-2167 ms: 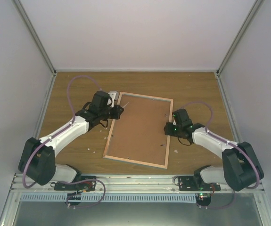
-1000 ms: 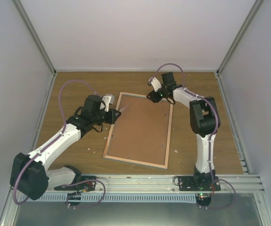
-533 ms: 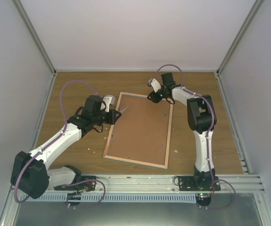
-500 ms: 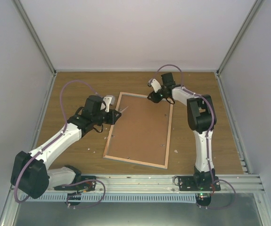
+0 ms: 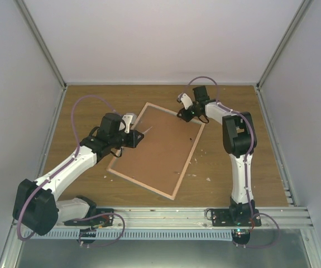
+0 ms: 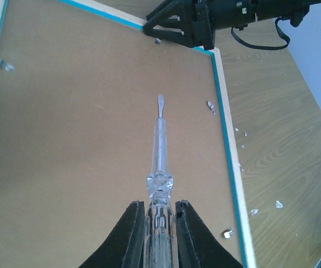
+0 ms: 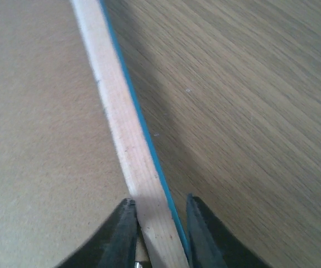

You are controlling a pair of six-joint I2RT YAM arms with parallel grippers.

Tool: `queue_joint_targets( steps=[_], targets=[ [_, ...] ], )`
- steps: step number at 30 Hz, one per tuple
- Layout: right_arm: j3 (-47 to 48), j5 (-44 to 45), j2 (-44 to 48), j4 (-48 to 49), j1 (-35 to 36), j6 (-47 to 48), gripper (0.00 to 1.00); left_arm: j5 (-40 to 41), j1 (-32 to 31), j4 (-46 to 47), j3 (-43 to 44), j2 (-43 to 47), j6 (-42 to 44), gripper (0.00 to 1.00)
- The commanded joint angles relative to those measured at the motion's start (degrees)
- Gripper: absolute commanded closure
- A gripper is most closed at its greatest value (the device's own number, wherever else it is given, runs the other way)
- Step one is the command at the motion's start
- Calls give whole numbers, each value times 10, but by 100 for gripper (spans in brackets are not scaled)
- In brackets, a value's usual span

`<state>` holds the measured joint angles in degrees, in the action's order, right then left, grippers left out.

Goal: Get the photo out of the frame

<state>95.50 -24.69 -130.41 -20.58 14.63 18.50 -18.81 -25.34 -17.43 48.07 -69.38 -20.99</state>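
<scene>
The frame (image 5: 154,148) lies face down on the table, showing brown fibreboard and a pale wood rim with a turquoise edge; it sits askew. The photo is hidden under the backboard. My left gripper (image 5: 133,137) is shut on a clear-handled screwdriver (image 6: 159,145), whose tip hovers over the backboard (image 6: 65,139). In the left wrist view its fingers (image 6: 133,223) clamp the handle. My right gripper (image 5: 181,115) is shut on the frame's far rim (image 7: 121,123) near the far right corner, one finger on each side of the rim. It also shows in the left wrist view (image 6: 177,30).
Small metal bits and chips lie on the wood table right of the frame (image 5: 207,178) (image 6: 225,233). A small metal tab (image 6: 211,105) sits on the backboard near the rim. Grey enclosure walls (image 5: 32,84) close in the left, right and back.
The right arm moved from the frame's right side to its far rim and gripped it. The frame has since turned, its near end swinging left. The left gripper barely moved.
</scene>
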Motion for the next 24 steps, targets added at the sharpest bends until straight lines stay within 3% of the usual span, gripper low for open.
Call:
queue_joint_targets(
  steps=[1,9,24],
  targets=[
    [-13,46,-11,-32,-31,-64,87,-9,1,10,0,0,4,100],
    [-87,102,46,-11,-49,-147,98,-13,-1,8,4,-1,4,100],
    [-333,119,221,58,-20,-316,98,-34,-36,26,15,-40,8,100]
  ],
)
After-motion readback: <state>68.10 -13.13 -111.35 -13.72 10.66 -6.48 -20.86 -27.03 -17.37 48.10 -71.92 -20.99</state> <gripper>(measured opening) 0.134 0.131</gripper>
